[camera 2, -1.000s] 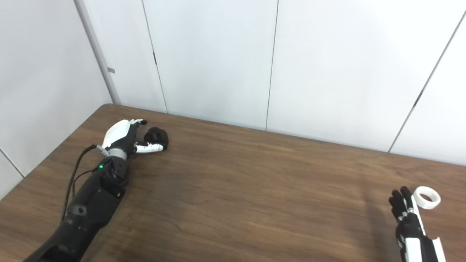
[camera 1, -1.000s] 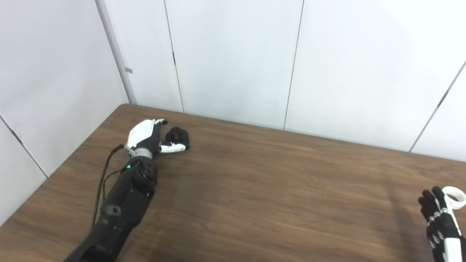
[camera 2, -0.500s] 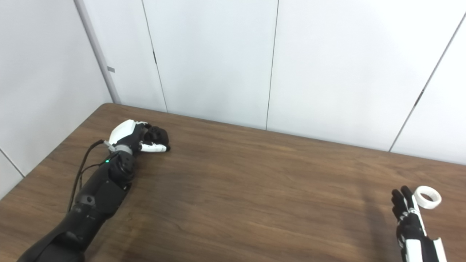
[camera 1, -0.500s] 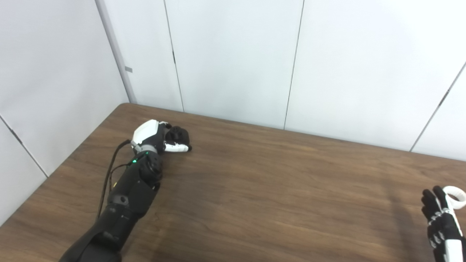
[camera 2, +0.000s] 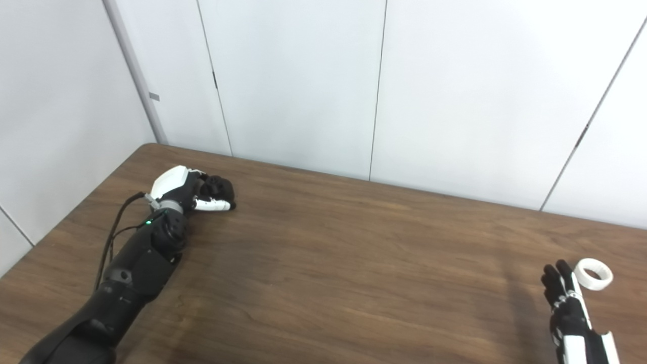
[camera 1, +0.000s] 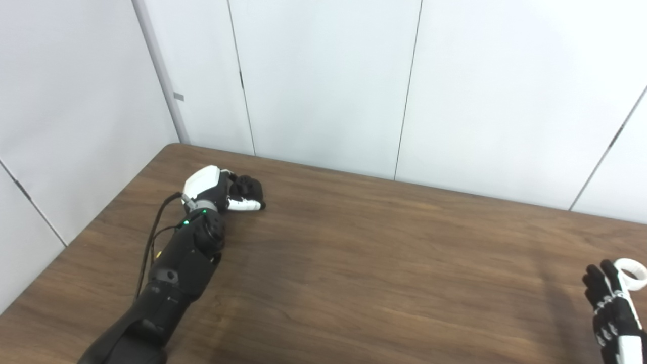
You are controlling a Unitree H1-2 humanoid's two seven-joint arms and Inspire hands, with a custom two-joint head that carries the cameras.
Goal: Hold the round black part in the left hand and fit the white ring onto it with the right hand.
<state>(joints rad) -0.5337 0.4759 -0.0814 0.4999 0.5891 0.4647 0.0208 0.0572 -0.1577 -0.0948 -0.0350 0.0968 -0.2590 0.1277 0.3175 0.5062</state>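
So the left robot hand (camera 1: 215, 188) is reaching way out to the far left corner of the brown counter (camera 1: 364, 263), and it's wrapping around the round black part (camera 1: 246, 188). Fingers are curling over the top of it and the white thumb is lying along the near side, so it's looking like a proper grip on the part, which is still sitting down on the counter surface. There's a little green light glowing at the wrist, and a black cable is running along the forearm.

Over on the other side, the right robot hand (camera 2: 568, 303) is poking in at the bottom right corner, fingers pointing up and spread a bit, not holding anything. The white ring (camera 2: 593, 274) is lying flat on the counter just beside those fingertips, on their right. Can't really tell whether a fingertip is touching it or not, it's that close. The ring and the black part are sitting well apart, basically at opposite ends of the counter. White wall panels (camera 1: 323, 76) are standing behind it all.
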